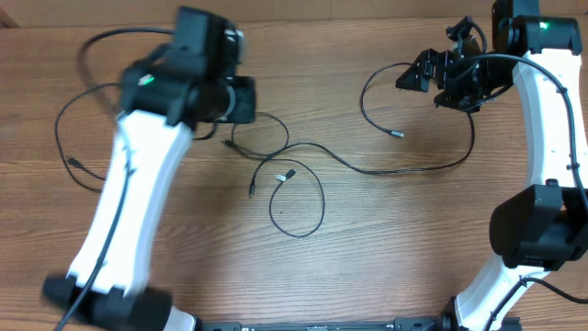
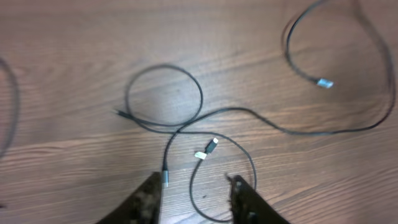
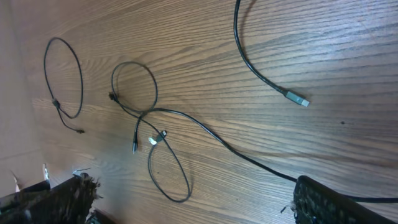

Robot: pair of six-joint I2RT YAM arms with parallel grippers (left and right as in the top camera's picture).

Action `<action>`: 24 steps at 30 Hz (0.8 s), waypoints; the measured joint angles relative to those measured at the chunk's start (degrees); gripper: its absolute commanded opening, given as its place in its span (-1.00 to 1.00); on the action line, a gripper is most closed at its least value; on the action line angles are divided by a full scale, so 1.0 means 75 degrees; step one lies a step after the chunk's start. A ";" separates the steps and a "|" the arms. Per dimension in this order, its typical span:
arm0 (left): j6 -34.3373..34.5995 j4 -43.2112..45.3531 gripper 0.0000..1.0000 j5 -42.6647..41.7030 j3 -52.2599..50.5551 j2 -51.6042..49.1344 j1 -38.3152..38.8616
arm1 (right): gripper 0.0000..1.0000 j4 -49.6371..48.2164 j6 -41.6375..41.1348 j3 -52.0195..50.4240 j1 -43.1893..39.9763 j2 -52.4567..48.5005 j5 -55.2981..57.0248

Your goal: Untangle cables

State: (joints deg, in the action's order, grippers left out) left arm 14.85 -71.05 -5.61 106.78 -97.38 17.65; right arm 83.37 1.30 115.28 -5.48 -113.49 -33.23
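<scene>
Several thin black cables lie on the wooden table. A long cable (image 1: 395,168) runs from a loop at the right, ending in a silver plug (image 1: 397,134), to the middle; it also shows in the left wrist view (image 2: 292,132) and the right wrist view (image 3: 249,158). It crosses a small loop cable (image 1: 317,207) and a round loop (image 1: 276,129) in the middle. Another cable (image 1: 60,129) lies apart at the far left. My left gripper (image 2: 196,196) is open and empty above a plug tip (image 2: 165,178). My right gripper (image 3: 193,202) is wide open and empty, above the table at the upper right (image 1: 421,74).
The white left arm (image 1: 129,202) stretches across the left half of the table. The right arm (image 1: 551,119) stands along the right edge, with its own thicker black wire beside it. The table's far edge (image 1: 303,20) runs along the top.
</scene>
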 measured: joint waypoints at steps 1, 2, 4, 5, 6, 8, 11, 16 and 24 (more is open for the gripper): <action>0.0052 0.0064 -0.20 -0.0006 -0.0017 -0.0265 0.0117 | 1.00 -0.0003 0.0003 0.0000 0.0000 -0.0003 0.0003; 0.0169 0.0160 -0.18 -0.0015 -0.0032 -0.0560 0.0283 | 1.00 -0.0003 0.0003 0.0000 0.0000 -0.0003 0.0017; 0.0399 0.0332 -0.10 0.0003 -0.0035 -0.1075 0.0641 | 1.00 -0.0006 0.0000 0.0000 0.0000 0.0000 0.0041; 0.0638 0.0417 -0.04 0.0099 -0.0035 -0.1370 0.0874 | 1.00 -0.0003 0.0003 0.0000 0.0000 0.0000 0.0064; 0.0848 0.0449 0.08 0.0160 -0.0035 -0.1603 0.1049 | 1.00 0.0006 0.0003 0.0000 0.0000 -0.0003 0.0070; 0.1288 0.0449 0.15 0.0227 -0.0038 -0.2060 0.1346 | 1.00 0.0029 0.0003 0.0000 0.0000 -0.0003 0.0105; 0.2404 0.0385 0.23 0.0280 -0.0047 -0.2777 0.1760 | 1.00 0.0023 0.0003 0.0000 0.0000 -0.0003 0.0175; 0.4100 0.0178 0.25 0.0344 -0.0050 -0.3564 0.1886 | 1.00 0.0029 0.0000 0.0000 0.0000 -0.0003 0.0265; 0.5088 0.0490 -0.03 0.0443 -0.0050 -0.4074 0.1897 | 1.00 0.0023 0.0003 0.0000 0.0000 -0.0003 0.0289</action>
State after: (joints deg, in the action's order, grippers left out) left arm 53.01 -67.37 -2.28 106.41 -127.94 31.88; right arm 83.55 1.32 115.28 -5.48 -113.51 -31.07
